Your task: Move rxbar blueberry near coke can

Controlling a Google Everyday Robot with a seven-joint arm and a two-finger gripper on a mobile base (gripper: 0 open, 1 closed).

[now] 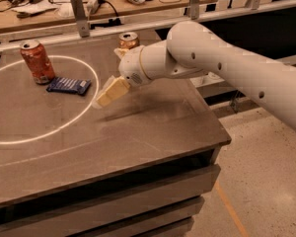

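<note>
The rxbar blueberry point(69, 85), a flat dark-blue wrapper with white lettering, lies on the table just right of the coke can point(37, 62). The can is red-orange with a silver top and stands upright at the back left, and the bar's left end nearly touches its base. My gripper point(107, 95), with cream-coloured fingers, hangs a little above the table to the right of the bar. It is clear of the bar, open and holds nothing.
A gold-orange can point(129, 40) stands at the back of the dark table point(153, 132), partly behind my arm. A white circle line point(64, 125) is painted on the tabletop around the can and bar. A rail and cluttered bench run behind.
</note>
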